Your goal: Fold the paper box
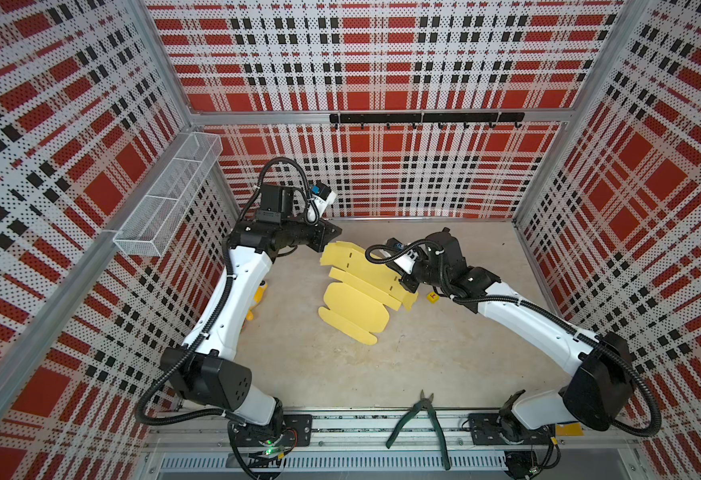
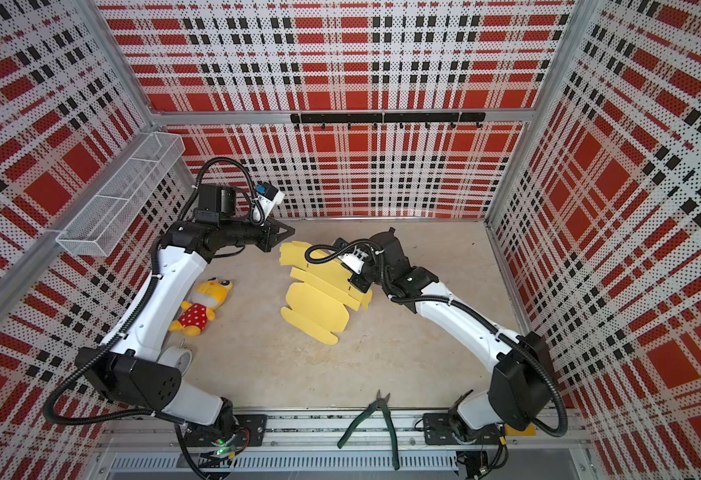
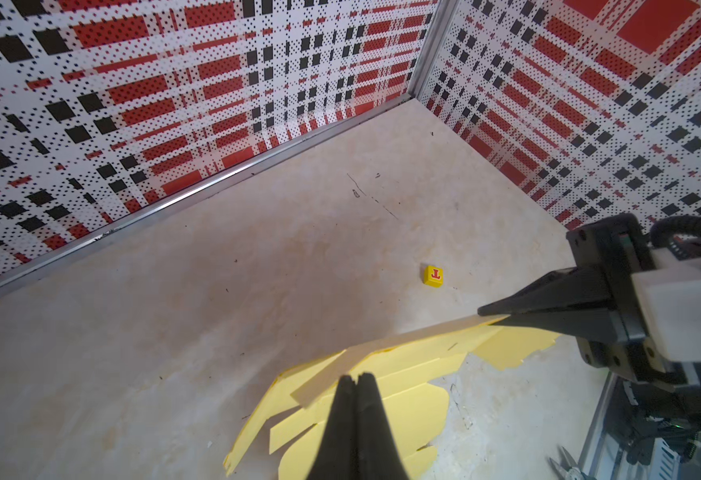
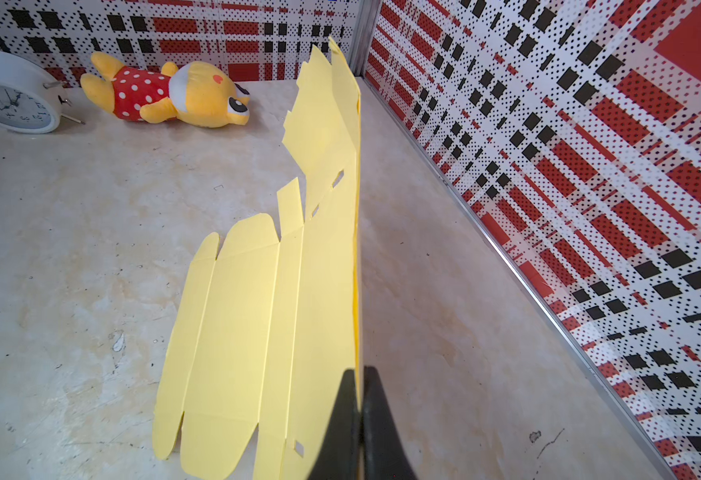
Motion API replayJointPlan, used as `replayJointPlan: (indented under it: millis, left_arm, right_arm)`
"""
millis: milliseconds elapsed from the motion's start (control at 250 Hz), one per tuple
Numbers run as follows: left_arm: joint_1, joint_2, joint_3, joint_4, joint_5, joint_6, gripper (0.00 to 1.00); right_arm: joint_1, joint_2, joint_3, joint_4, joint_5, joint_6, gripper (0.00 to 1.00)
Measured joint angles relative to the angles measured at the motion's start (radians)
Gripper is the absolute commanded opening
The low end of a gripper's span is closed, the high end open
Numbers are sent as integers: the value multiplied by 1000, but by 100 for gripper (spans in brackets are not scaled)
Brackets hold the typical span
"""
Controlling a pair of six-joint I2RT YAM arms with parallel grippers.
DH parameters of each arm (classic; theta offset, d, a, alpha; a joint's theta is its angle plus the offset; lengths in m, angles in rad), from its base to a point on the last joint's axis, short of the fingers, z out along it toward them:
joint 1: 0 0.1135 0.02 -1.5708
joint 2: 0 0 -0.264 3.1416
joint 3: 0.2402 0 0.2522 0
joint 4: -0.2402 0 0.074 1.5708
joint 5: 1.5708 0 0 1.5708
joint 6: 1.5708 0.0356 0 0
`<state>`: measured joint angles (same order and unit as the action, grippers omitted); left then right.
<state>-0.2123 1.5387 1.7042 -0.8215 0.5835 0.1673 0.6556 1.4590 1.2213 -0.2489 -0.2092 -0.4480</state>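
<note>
Clenched tight, the right pincer grips one long edge panel of the paper box, and the thin card runs straight into the seam between its black fingers. The left pincer has its jaws pressed together too. Its tips are in the air near the far end of that same raised panel, with no card pinched between them.

The paper box is a pale yellow die-cut sheet hanging unfolded over the middle of the desk. Most of it hangs in the air from the right pincer, with its rounded tabs towards the front. The held panel is lifted from the surface and stands nearly upright in the right wrist view.

A small yellow cube with a red mark sits near the sheet's right side, not touching it. At the left side of the desk lie a yellow plush toy in a red polka-dot dress and a white alarm clock, partly under the left arm in a top view. Green-handled cutting pliers rest on the front rail, well apart from the sheet.
</note>
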Motion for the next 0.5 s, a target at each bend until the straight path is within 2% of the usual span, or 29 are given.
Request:
replayJointPlan:
  millis: [500]
  left_arm:
    - [-25,8,-127,58,-53,-51,0]
  right_arm:
    - [6,0,2,22,39,31,0]
